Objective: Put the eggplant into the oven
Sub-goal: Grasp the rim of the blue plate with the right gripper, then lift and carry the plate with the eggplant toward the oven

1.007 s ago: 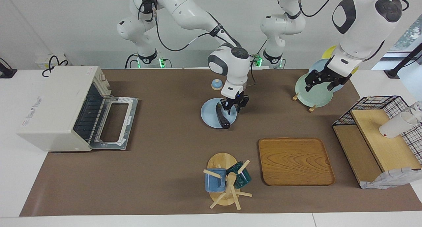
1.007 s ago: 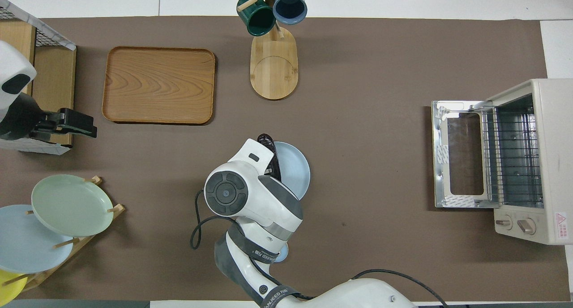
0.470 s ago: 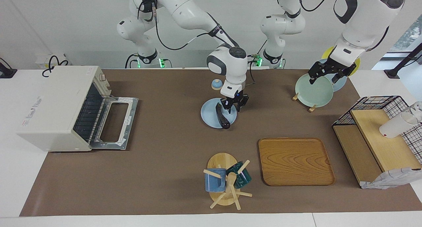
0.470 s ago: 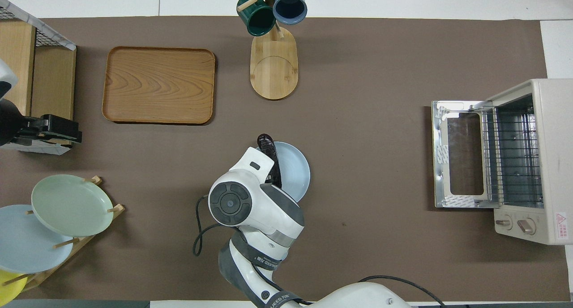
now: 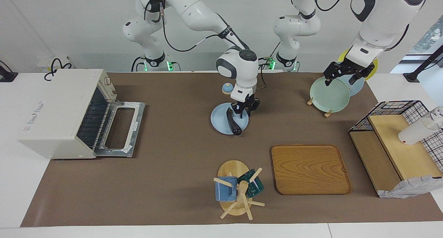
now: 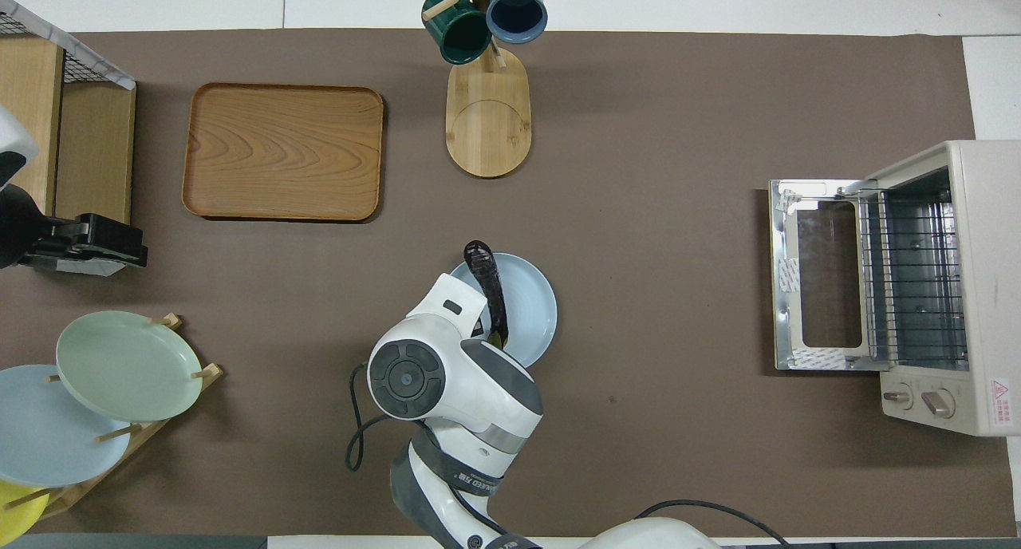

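Note:
The dark purple eggplant (image 5: 233,122) lies across a light blue plate (image 5: 218,122) in the middle of the table, one end over the plate's rim. It also shows in the overhead view (image 6: 488,282). My right gripper (image 5: 245,110) is nearly closed and hangs low over the plate, at the eggplant's end nearer to the robots. The off-white oven (image 5: 55,110) stands at the right arm's end of the table with its door (image 5: 119,129) folded down and its wire rack bare. My left gripper (image 5: 341,77) is open and empty, up over the plate rack.
A plate rack with a green plate (image 5: 328,94) stands near the left arm. A wooden tray (image 5: 310,168) and a mug tree (image 5: 238,191) lie farther from the robots. A wire-and-wood shelf (image 5: 398,141) holds a white cup (image 5: 415,132). A small blue knob (image 5: 227,88) sits near the plate.
My left gripper has risen and drawn back toward the robots over the plate rack. My right gripper has shifted slightly toward the robots over the plate. The eggplant has not moved.

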Controlling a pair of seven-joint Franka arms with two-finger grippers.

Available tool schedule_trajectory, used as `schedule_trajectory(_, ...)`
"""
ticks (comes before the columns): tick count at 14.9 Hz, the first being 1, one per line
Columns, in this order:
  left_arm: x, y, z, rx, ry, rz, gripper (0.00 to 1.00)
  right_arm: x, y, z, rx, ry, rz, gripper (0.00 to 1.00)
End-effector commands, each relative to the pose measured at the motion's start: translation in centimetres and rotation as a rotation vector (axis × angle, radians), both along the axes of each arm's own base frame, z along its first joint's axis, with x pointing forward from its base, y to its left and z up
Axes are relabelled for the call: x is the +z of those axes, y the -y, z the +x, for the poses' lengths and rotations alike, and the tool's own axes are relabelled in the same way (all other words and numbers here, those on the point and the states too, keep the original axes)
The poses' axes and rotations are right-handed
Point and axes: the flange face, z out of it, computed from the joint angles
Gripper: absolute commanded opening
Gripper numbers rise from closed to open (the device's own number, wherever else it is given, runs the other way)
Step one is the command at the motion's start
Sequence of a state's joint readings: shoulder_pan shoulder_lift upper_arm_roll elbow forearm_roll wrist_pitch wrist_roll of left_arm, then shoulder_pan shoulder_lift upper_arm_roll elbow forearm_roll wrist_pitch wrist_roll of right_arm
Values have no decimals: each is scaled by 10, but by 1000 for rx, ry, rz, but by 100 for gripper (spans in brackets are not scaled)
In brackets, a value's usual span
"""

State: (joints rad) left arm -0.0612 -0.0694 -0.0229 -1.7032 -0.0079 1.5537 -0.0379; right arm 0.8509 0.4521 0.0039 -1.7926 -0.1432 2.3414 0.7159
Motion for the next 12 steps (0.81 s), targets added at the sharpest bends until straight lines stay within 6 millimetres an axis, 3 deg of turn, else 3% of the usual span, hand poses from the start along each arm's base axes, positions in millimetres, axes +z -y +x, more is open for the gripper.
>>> schedule_trajectory(1,10,1,12,-9,26,-8,100,19,3,2,40,14,-151,0)
schedule_trajectory(3,18,1,17,-10,39,-13,100,44,8,11,27,8,-257,0)
schedule_trajectory(5,9,1,12,-26,21,-11,100,74,37,31,-22,18,-275,0)
schedule_trajectory(8,9,-3,12,-17,18,-12,100,104,132,77,-63,-24,-304,0)
schedule_trajectory(10,10,-3,12,-12,21,-14,100,115,225,101,-57,-67,-314,0)
schedule_trajectory(12,10,-4,11,-9,21,-14,100,119,305,115,-45,-106,-317,0)
